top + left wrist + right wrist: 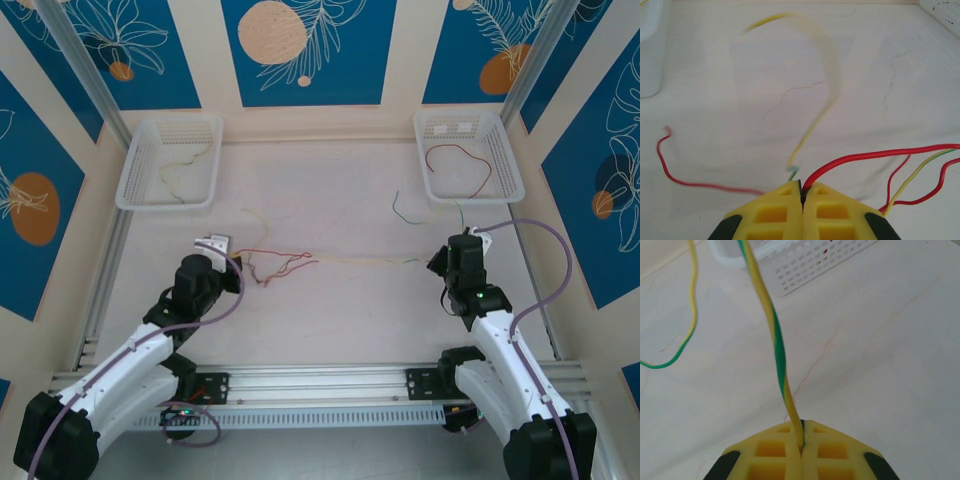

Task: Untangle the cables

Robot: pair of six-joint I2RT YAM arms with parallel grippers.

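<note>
The tangle of thin red and yellow cables [275, 266] hangs above the table just right of my left gripper [226, 256]. In the left wrist view that gripper [802, 187] is shut on a red cable [865, 156], which arcs away to the right. A blurred yellow-green cable [815, 125] rises just beyond the fingertips. My right gripper [801, 433] is shut on a yellow-green striped cable [776, 337]. In the top view this strand [370, 262] runs taut from the tangle to the right gripper [452, 252]. Its free green end [400, 210] lies farther back.
A white basket [135, 170] at the back left holds a pale yellow wire. Another white basket [508, 165] at the back right holds a red wire and shows in the right wrist view [805, 265]. A red cable's free end hangs left of my left fingers.
</note>
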